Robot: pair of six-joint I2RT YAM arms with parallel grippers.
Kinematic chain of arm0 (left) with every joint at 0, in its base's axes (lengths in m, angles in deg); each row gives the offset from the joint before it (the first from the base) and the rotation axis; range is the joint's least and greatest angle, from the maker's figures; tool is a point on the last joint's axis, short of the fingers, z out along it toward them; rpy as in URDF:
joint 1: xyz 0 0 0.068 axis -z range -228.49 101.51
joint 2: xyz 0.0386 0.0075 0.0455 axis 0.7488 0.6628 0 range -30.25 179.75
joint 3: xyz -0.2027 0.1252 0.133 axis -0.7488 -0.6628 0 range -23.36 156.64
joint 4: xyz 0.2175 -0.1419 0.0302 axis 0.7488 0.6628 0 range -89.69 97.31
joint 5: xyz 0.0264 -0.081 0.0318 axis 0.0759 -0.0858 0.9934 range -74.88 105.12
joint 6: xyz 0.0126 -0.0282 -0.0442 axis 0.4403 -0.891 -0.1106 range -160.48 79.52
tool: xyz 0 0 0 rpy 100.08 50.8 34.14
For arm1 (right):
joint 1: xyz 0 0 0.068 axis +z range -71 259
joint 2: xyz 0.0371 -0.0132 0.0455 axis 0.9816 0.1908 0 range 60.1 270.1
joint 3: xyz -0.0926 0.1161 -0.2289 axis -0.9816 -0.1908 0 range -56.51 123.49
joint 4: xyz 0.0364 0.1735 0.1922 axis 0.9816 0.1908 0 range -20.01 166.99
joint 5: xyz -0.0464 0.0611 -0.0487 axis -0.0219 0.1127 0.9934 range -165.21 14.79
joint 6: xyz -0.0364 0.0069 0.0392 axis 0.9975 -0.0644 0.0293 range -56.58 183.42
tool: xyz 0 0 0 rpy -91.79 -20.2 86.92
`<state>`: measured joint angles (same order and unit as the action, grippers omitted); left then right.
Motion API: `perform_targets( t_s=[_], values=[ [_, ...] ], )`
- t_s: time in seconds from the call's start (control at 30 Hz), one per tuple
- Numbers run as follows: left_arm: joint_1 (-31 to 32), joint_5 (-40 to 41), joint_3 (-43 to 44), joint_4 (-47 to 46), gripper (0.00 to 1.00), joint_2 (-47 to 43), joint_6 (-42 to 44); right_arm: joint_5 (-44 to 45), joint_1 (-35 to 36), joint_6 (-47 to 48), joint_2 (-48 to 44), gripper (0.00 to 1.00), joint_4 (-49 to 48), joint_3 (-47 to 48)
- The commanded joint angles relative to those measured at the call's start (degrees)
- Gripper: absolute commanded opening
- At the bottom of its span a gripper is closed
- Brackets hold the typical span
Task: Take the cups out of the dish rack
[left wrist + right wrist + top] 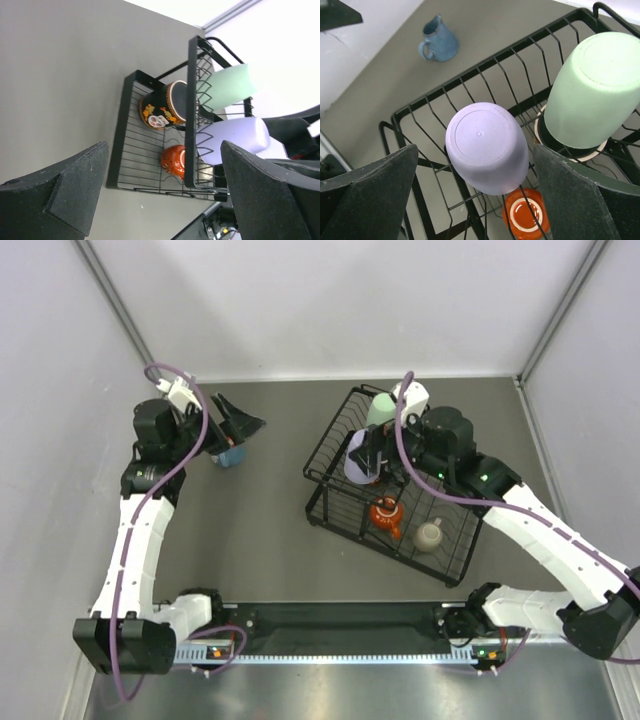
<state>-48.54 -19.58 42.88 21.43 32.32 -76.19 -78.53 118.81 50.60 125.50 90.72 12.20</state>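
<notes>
Your left arm (145,525) and right arm (545,525) are white with black joints. Purple cables (399,425) trail both; fingers (65,195) are black.

No lettering, brand or number is legible anywhere; the patterned mug (162,107) bears only painted figures.

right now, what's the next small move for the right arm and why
Probably lower the right gripper around the lavender tumbler and close. Its jaws are open and centred over the tumbler, which stands bottom-up in the dish rack, not yet gripped.
</notes>
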Motion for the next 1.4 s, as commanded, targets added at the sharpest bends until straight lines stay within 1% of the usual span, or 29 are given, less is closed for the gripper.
perform_targets(
  t_s=[0.0,0.07,0.1,0.17,0.2,0.57,0.73,0.8,0.87,0.97,1.0,1.07,1.1,1.17,1.2,1.27,1.37],
  values=[
    [-0.1,-2.7,-1.5,-5.0,0.98,-0.1,-1.9,4.5,2.0,1.9,0.9,0.97,-1.9,2.6],
    [-0.1,-3.9,-2.8,-6.3,0.98,-0.2,-3.7,5.7,2.3,2.8,1.3,0.96,-2.4,1.9],
    [0.0,-4.8,-3.9,-10.1,0.98,-0.6,-4.9,5.8,2.2,3.1,1.4,0.95,-3.1,1.4],
    [-0.1,-6.4,-6.3,-12.4,0.98,-1.0,-6.9,6.0,2.4,3.1,1.5,0.95,-4.8,0.6],
    [1.4,-6.3,-6.4,-12.5,0.98,-1.2,-7.0,6.4,2.4,2.9,1.8,0.94,-5.0,0.4],
    [1.5,-7.0,-6.1,-12.6,0.97,-2.2,-6.8,5.1,2.4,2.5,3.7,0.85,-5.6,0.5],
    [1.5,-6.0,-6.5,-12.6,0.97,-2.4,-6.9,4.5,2.3,2.2,4.1,0.78,-5.4,-0.2],
    [1.5,-5.2,-6.3,-10.9,0.97,-1.9,-6.3,3.8,2.4,1.7,4.3,0.75,-5.3,-0.2],
    [1.5,-6.1,-6.1,-10.7,0.97,-1.7,-5.9,3.6,2.5,1.4,4.2,0.71,-5.1,-0.1],
    [1.5,-7.0,-6.2,-11.5,0.97,-1.6,-6.9,4.3,2.5,1.2,3.5,0.57,-5.2,0.2],
    [1.5,-7.0,-6.1,-11.6,0.97,-1.7,-7.2,4.3,2.5,1.2,3.2,0.47,-5.3,0.3],
    [1.5,-7.1,-6.2,-12.5,0.97,-2.0,-8.5,4.5,2.5,0.7,3.1,0.38,-5.3,1.0],
    [1.5,-7.7,-6.2,-12.9,0.97,-2.2,-9.1,4.3,2.4,0.4,3.0,0.30,-5.3,1.3],
    [1.5,-8.3,-6.2,-14.5,0.97,-2.5,-11.1,3.7,2.5,-0.2,3.0,0.25,-5.3,2.6],
    [1.5,-8.8,-6.3,-15.1,0.97,-2.8,-11.8,3.7,2.4,-0.4,2.7,0.14,-5.4,3.0],
    [1.5,-9.1,-6.6,-16.5,0.97,-3.3,-13.3,2.0,2.5,-1.3,2.5,0.00,-5.7,4.3],
    [1.5,-9.7,-6.7,-17.2,0.96,-3.8,-14.1,1.6,2.5,-2.8,1.7,0.00,-6.7,5.8]
  ],
)
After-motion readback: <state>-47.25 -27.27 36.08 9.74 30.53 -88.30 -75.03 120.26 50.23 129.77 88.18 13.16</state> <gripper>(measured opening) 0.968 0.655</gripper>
